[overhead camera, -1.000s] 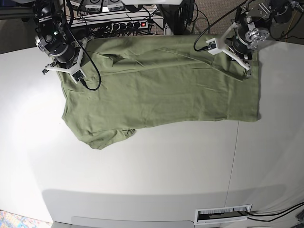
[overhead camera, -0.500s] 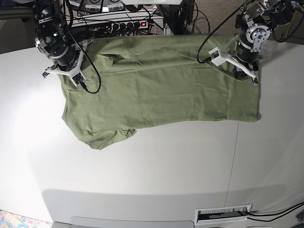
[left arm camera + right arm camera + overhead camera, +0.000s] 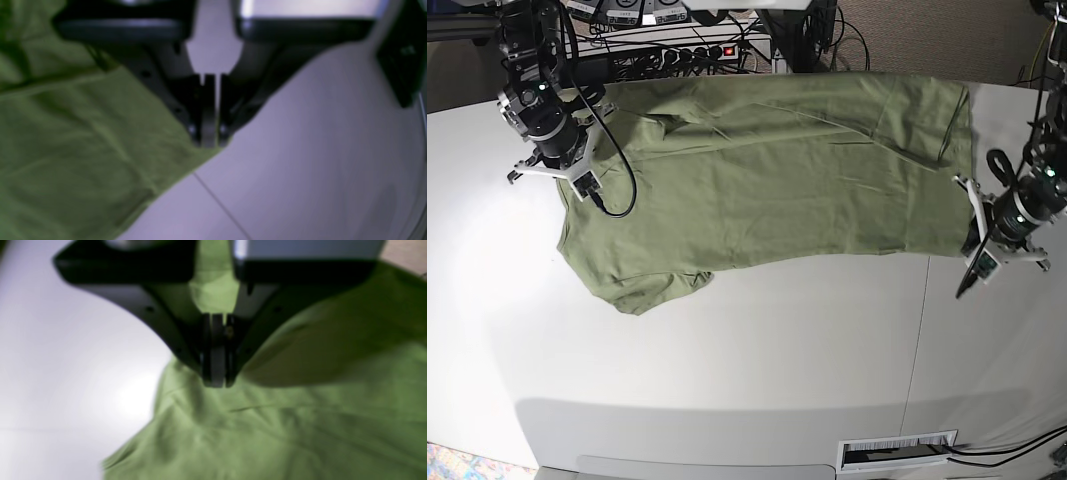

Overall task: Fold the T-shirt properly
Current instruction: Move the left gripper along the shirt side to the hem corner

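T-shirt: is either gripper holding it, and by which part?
Cannot be told. The right gripper is shut above the T-shirt; the left gripper, barely open, sits at a hem corner. No clear pinch shows.

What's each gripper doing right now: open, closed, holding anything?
Left gripper: jaws nearly together at the T-shirt corner; a grip cannot be told.
Right gripper: shut, over the T-shirt; a pinch cannot be told.

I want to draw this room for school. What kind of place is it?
Probably a robot lab or workshop. Two robot arms work over a plain white table with a green T-shirt spread on it, and a power strip with tangled cables sits behind the table.
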